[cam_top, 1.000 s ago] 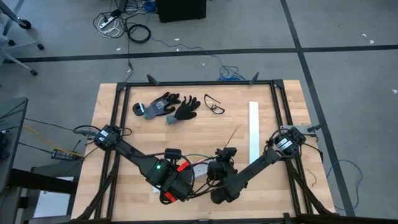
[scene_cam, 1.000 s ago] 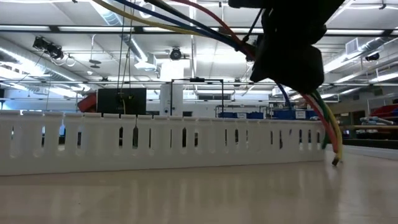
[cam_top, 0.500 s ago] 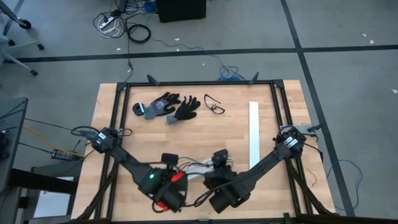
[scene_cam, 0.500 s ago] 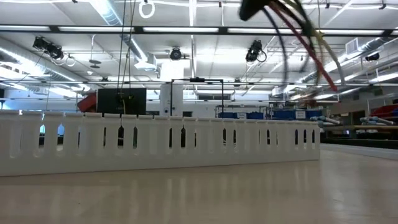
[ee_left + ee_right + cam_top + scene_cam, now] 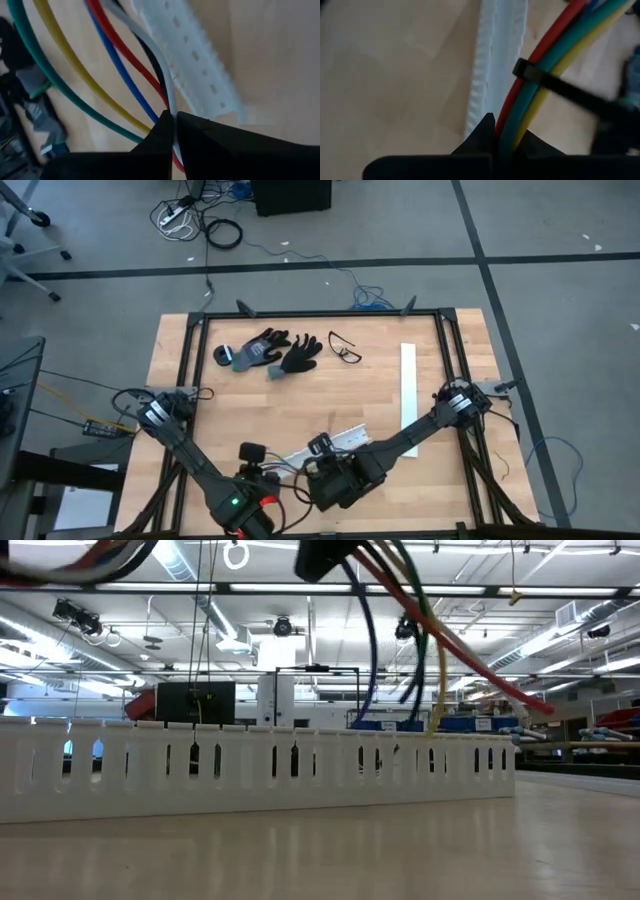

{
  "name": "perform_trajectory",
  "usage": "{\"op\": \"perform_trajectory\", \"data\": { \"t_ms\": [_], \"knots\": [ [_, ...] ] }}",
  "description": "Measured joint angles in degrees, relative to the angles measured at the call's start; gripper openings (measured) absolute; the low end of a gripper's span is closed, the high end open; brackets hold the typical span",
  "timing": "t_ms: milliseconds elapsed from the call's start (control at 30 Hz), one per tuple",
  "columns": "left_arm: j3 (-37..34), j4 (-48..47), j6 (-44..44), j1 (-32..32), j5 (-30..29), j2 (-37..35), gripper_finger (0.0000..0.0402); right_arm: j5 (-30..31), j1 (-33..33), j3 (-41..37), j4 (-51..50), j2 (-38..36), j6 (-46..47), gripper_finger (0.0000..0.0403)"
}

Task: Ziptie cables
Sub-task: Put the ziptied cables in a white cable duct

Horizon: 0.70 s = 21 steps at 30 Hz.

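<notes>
cables [image 5: 540,75] lifted off counter [image 5: 300,400] near its front edge, strung between both arms. right gripper [image 5: 501,134] jaws clamped on red, green, yellow strands; left gripper [image 5: 173,124] jaws pinched on white and black strands. black zip tie [image 5: 555,86] already looped round bundle beside right gripper, so first tie looks on; whether cinched tight or tail trimmed, cannot tell. white slotted strip [image 5: 328,442] lies just beside, under the bundle. high view: arms cover most of bundle. low view: gripper cut off at top.

white strips [image 5: 407,385]: two, one upright by the right arm, one slanted
gloves [image 5: 266,353]: two, dark
glasses [image 5: 345,348]: one pair
cables [image 5: 75,75]: one bundle
arms: two
</notes>
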Motion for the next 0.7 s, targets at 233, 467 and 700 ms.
{"op": "perform_trajectory", "data": {
  "t_ms": [233, 467, 700],
  "knots": [
    [-6.9, 2.0, -1.6, -0.1, -0.6, 0.0, 0.0, -10.4, -2.3, 0.6, 5.5, 0.0, -1.1, 0.0007],
    [-7.4, 7.5, -2.2, -1.0, -1.6, 0.1, 0.0, -12.9, -1.9, 0.6, 2.9, 0.0, 2.9, 0.0006],
    [-13.0, 13.3, -2.1, -1.0, -2.5, 0.2, 0.0, -13.3, -0.8, 0.6, 2.1, 0.1, 6.6, 0.0006]
  ]
}}
